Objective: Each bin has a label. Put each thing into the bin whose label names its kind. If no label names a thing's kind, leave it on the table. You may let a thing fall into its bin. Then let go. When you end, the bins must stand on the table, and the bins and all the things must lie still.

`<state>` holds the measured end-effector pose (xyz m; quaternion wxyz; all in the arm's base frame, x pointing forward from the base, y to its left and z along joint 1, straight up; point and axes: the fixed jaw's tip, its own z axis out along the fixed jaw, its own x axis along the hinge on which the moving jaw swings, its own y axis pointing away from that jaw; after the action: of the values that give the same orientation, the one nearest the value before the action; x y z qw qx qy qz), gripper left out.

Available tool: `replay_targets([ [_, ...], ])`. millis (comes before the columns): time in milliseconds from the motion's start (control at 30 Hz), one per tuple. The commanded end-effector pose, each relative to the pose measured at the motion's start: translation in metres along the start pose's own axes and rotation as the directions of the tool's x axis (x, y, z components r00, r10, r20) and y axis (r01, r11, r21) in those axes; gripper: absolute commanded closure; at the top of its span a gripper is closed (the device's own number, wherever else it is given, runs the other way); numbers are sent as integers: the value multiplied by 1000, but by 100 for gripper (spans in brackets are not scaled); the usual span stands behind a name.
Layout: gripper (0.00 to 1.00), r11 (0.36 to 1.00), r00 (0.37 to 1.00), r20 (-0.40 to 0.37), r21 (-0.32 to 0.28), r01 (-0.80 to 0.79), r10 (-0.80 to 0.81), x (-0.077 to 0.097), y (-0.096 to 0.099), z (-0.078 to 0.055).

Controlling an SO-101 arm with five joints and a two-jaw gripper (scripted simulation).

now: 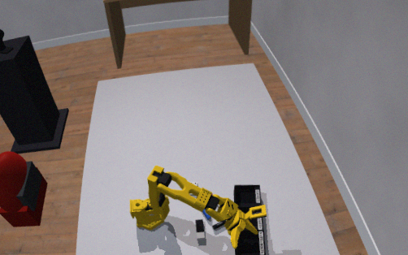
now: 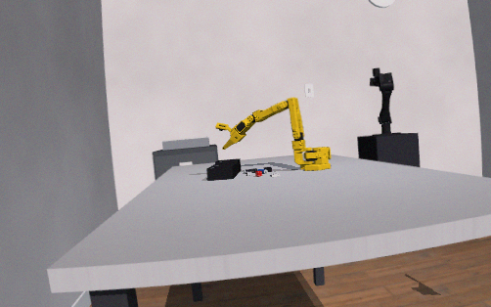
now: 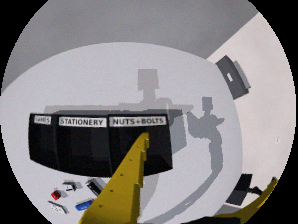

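Wht tbl (image 1: 179, 118) (image 2: 274, 215) (image 3: 200, 80) | blk bins (image 1: 247, 190) (image 2: 223, 171) (image 3: 82, 150) under jaws (image 1: 245, 231) (image 2: 222, 138), jaws wide open | small items (image 1: 200, 231) (image 2: 259, 172) (image 3: 84, 205) beside bins

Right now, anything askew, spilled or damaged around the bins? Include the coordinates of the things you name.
Nothing stands out. The labelled bins (image 1: 247, 189) (image 2: 224, 170) (image 3: 82, 150) stand upright in a row. The small things, including a red one (image 2: 258, 173) (image 3: 55, 194) and a blue one (image 1: 206, 214) (image 3: 84, 205), lie loose beside them, which fits unfinished sorting. I see no visible damage, though small details are blurred.
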<state>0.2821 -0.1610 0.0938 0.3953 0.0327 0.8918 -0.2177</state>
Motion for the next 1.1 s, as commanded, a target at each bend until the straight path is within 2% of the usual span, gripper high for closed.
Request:
replay_targets([
  [0,0,1000,1000,5,11,2,-2,0,-3,2],
  [200,0,1000,999,-39,-12,1,-2,12,2,10],
  [1067,0,1000,999,-52,-18,1,-2,15,4,11],
])
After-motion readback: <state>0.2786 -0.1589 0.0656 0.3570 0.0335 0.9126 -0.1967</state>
